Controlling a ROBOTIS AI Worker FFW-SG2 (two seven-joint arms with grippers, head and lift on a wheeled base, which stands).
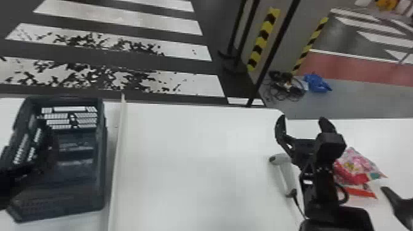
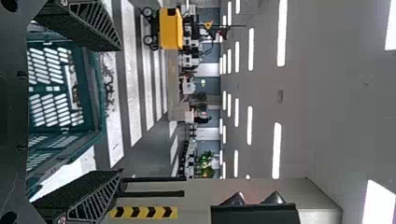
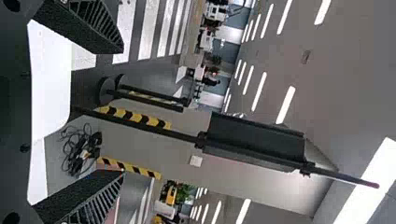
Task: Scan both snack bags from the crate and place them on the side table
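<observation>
In the head view my right gripper (image 1: 302,126) stands open above the right part of the white table, fingers pointing away. Just left of its wrist lies the white scanner (image 1: 284,173) with its cable. Right of the arm, the pink and red snack bags (image 1: 358,169) lie on the side table, partly overlapping and partly hidden by the arm. The dark crate (image 1: 103,172) is on the left; no bag can be seen inside. My left arm comes in at the left edge, over the crate's near left side. In the left wrist view my left gripper (image 2: 119,109) is open, the crate (image 2: 98,107) beyond it. In the right wrist view my right gripper (image 3: 122,112) holds nothing.
A raised white strip (image 1: 118,166) runs along the table (image 1: 196,159) beside the crate. At the lower right edge is a black curved object (image 1: 399,202). Beyond the table stand black poles (image 1: 273,55), with cables (image 1: 287,86) and a blue item (image 1: 318,83) on the floor.
</observation>
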